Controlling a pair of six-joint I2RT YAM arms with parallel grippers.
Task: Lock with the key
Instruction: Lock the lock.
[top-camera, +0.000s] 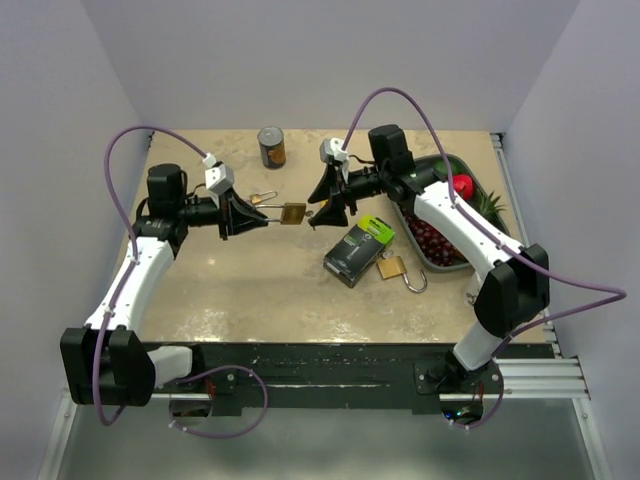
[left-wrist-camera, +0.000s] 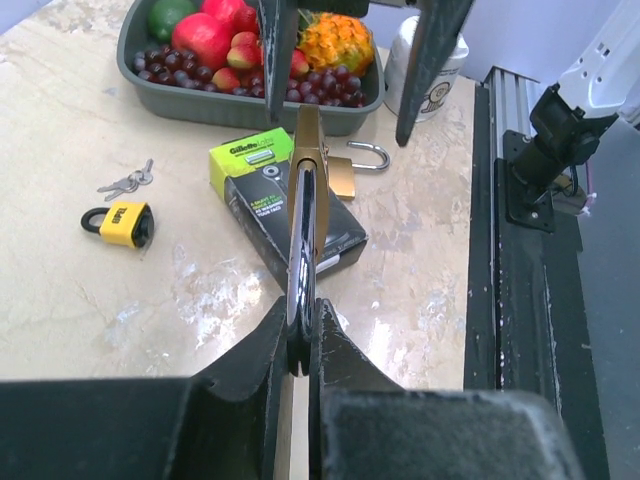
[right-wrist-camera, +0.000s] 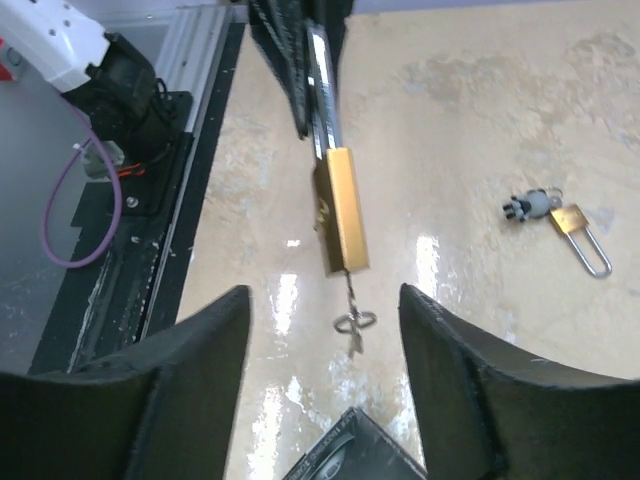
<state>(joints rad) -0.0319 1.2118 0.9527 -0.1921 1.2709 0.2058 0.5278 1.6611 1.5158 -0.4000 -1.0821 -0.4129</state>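
Note:
A brass padlock (top-camera: 292, 213) hangs in the air between the two arms. My left gripper (top-camera: 260, 216) is shut on its steel shackle; in the left wrist view (left-wrist-camera: 301, 322) the shackle sits clamped between the jaws, with the lock body (left-wrist-camera: 308, 150) edge-on beyond them. A key (right-wrist-camera: 352, 318) with a small ring sticks out of the lock's bottom (right-wrist-camera: 340, 205). My right gripper (top-camera: 322, 208) is open, with the key between its spread fingers (right-wrist-camera: 470, 370), touching neither.
A black and green box (top-camera: 358, 250) lies at mid table with another brass padlock (top-camera: 393, 268) beside it. A grey fruit tray (top-camera: 452, 263) stands at the right, a can (top-camera: 271, 146) at the back. A small padlock (right-wrist-camera: 578, 232) lies with keys; a yellow padlock (left-wrist-camera: 120, 222) shows too.

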